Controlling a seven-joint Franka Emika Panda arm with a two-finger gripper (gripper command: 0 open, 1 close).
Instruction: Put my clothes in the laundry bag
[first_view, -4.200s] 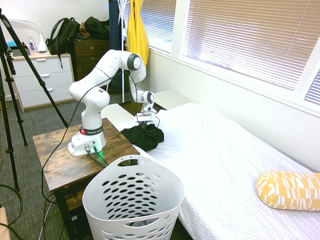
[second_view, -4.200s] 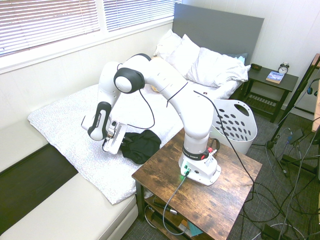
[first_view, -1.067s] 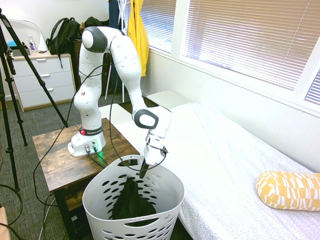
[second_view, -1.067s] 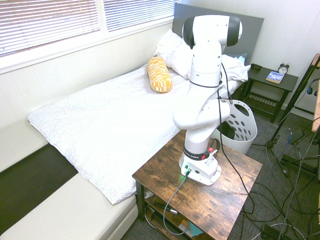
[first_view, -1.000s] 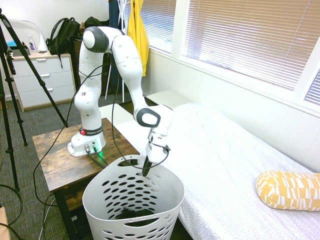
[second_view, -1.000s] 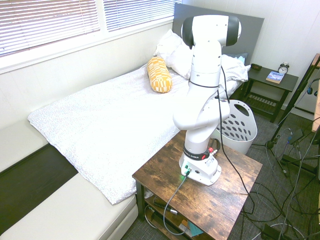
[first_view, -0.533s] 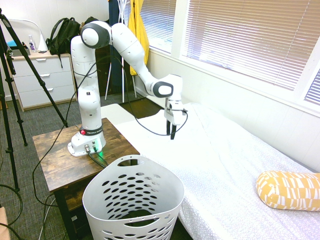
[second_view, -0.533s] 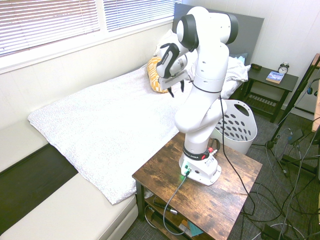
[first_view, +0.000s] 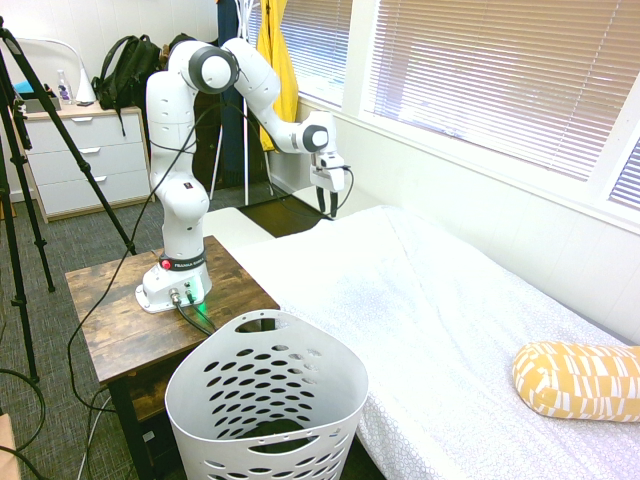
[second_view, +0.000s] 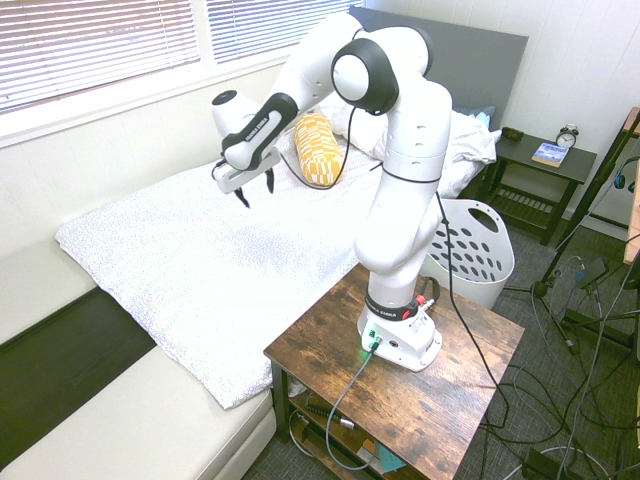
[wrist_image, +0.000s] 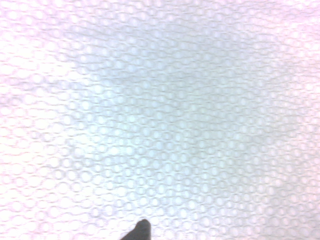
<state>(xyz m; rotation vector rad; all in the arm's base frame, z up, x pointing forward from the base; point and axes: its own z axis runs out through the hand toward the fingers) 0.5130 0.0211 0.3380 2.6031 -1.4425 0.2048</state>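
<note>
Hanging above the white bedspread (second_view: 190, 260), the gripper (second_view: 255, 189) points down with its fingers spread, grasping nothing. At 6 o'clock in the first exterior view, the black clothes (first_view: 272, 431) lie at the bottom of the white laundry basket (first_view: 266, 400).
</note>
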